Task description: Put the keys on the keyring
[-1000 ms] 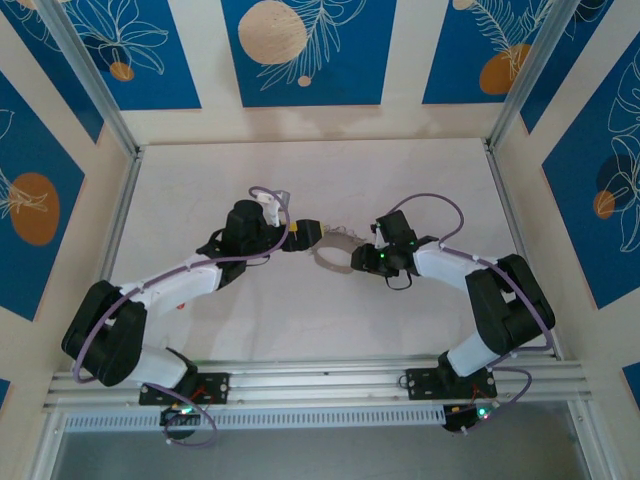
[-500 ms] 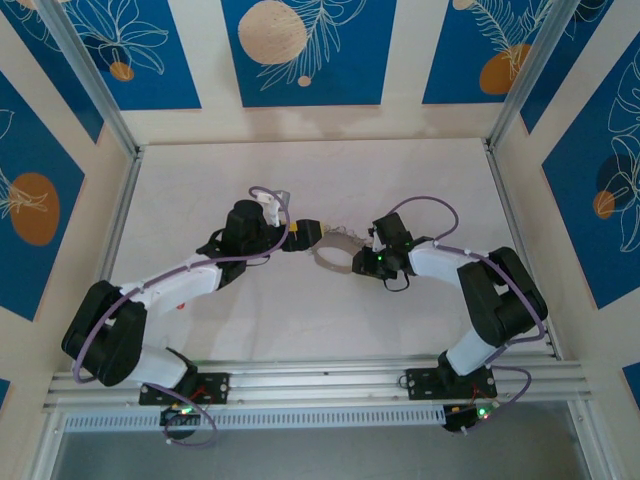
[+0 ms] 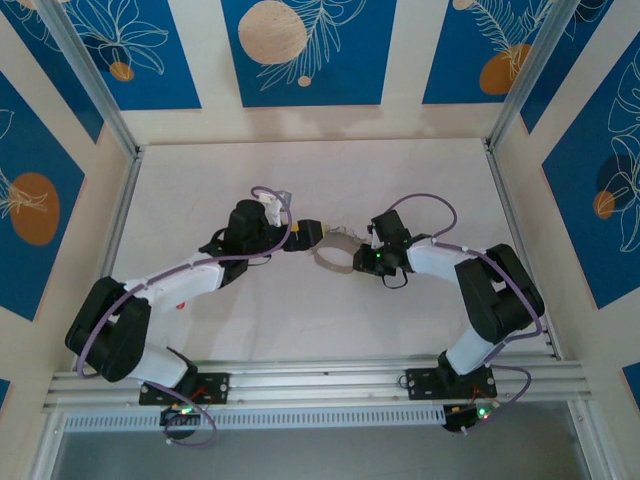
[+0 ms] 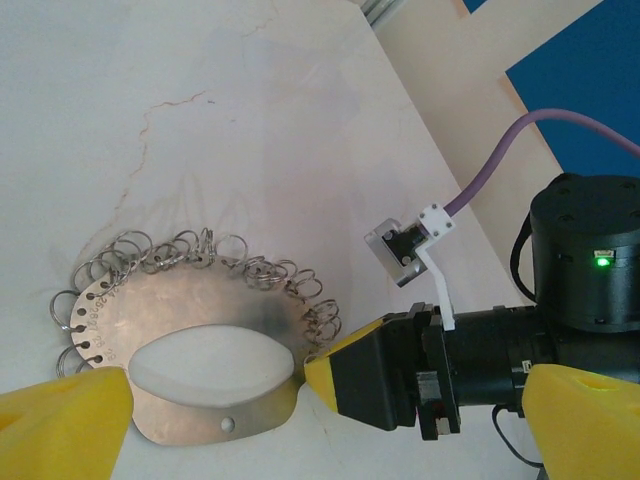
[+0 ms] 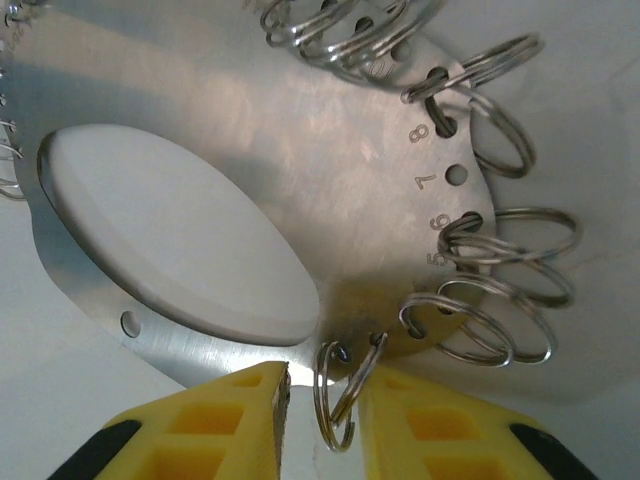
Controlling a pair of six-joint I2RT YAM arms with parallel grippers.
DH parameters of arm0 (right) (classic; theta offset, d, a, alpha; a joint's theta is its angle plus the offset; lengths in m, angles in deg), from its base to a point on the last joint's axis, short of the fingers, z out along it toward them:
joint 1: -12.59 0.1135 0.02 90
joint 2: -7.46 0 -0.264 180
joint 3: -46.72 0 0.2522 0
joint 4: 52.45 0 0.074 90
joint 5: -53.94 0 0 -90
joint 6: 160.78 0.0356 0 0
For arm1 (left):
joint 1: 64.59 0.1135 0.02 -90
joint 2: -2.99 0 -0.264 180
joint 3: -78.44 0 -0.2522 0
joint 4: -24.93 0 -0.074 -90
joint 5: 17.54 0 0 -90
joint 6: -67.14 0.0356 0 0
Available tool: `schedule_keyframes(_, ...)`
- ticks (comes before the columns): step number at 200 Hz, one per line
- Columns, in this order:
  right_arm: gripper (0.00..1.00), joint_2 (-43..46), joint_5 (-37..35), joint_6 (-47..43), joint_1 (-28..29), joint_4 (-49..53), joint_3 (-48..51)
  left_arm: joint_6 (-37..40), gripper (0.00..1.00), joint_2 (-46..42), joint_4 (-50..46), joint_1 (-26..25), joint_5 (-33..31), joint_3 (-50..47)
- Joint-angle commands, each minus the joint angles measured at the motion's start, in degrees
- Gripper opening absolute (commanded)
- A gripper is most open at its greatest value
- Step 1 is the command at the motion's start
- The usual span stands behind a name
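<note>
One keyring (image 4: pixel 200 300); many split rings (image 4: pixel 300 285) on rim, exact count unclear.

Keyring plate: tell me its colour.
Shiny silver-grey metal keyring, best seen in the right wrist view.

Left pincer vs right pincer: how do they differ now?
Left pincer stands wide open; right pincer shows only a slim gap. Left pincer is empty, well above the table; right pincer brackets one small ring on its edge. Both have yellow fingers and face the plate.
</note>
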Motion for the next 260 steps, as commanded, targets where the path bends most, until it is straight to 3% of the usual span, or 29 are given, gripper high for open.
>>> schedule_keyframes(1,0.26,-0.6,-0.6,-0.7,-0.4,-0.1,-1.5,0.8,1.0,0.5,1.6,-0.7,0.6,1.9)
schedule_keyframes(42,0.25,-0.6,-1.3,-1.0,-1.1,-0.2,-1.4,0.8,1.0,0.9,1.7,-0.6,0.7,2.0)
schedule_keyframes(83,0.11,-0.9,-0.8,-1.5,-1.4,-0.2,-1.3,0.9,1.0,1.5,1.5,-0.6,0.9,2.5)
schedule_keyframes(134,0.1,-1.2,-0.6,-1.7,-1.5,-0.4,-1.0,1.1,1.0,1.7,1.3,-0.7,0.9,2.8)
schedule_keyframes(167,0.23,-1.4,-0.5,-1.6,-1.6,0.1,-1.1,1.1,1.0,1.9,1.3,-0.7,0.9,3.0)
schedule_keyframes(208,0.32,2.9,-0.7,0.5,-1.6,0.9,0.7,1.1,1.0,2.1,1.3,-0.6,1.1,3.3)
schedule_keyframes(260,0.57,7.6,0.2,3.6,-1.0,2.0,3.2,1.4,1.0,2.1,1.0,-0.6,1.3,3.6)
